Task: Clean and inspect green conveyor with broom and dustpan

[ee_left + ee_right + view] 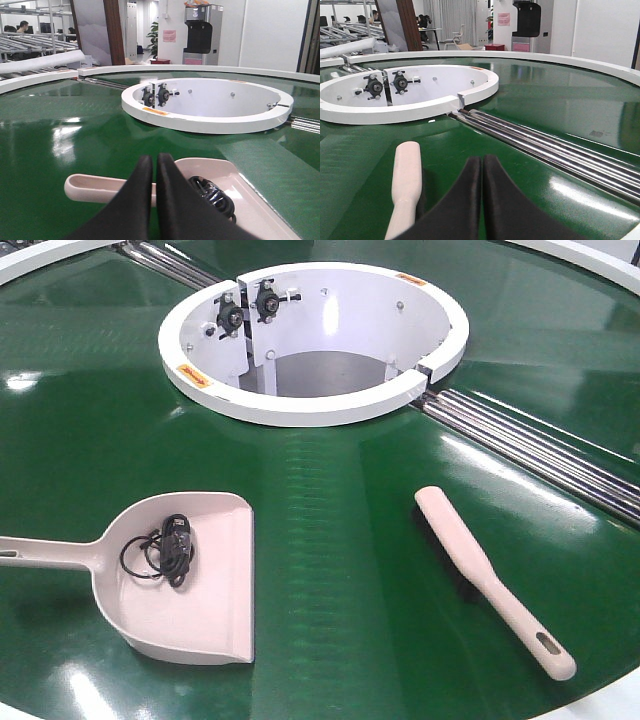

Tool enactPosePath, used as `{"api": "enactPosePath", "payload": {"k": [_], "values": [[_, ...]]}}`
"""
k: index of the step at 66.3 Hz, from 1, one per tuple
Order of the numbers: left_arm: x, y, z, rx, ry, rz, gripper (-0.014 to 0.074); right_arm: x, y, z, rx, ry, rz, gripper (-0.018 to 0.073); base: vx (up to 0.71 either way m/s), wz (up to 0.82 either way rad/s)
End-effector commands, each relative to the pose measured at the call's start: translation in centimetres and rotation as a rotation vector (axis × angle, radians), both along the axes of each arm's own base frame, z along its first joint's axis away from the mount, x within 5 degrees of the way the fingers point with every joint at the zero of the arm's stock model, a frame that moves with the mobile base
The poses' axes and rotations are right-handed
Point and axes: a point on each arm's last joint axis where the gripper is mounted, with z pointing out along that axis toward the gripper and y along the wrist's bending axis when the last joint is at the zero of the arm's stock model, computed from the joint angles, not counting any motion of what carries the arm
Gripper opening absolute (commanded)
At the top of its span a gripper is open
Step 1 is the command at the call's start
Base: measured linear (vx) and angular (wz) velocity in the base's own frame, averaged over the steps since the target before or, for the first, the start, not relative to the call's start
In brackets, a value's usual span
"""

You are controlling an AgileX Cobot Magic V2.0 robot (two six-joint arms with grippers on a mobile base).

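Observation:
The green conveyor fills the front view, with its white ring opening at the back. On its left lies the pink-beige dustpan, handle pointing left, with a coiled black cable inside. The broom lies bristles-down on the right, handle toward the near edge. Neither gripper shows in the front view. My left gripper is shut with nothing in it, above the dustpan handle. My right gripper is shut and holds nothing, just right of the broom.
Silver rollers run from the ring toward the right edge, and another set leaves it at the back left. Bearing blocks sit inside the ring wall. The conveyor's white outer rim shows at the near right corner.

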Motion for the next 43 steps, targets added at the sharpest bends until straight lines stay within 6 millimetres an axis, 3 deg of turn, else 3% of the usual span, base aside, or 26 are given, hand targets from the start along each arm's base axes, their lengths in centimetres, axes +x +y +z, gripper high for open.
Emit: {"api": "enactPosePath", "payload": {"k": [1,43], "values": [[-0.11,-0.04,0.41,-0.025,-0.075,-0.009,-0.0006,-0.08,0.00,0.56,-0.002,-0.078,-0.002,-0.0008,0.00,0.00],[-0.11,-0.04,0.41,-0.025,-0.075,-0.009,-0.0006,-0.08,0.00,0.56,-0.002,-0.078,-0.002,-0.0008,0.00,0.00]]}}
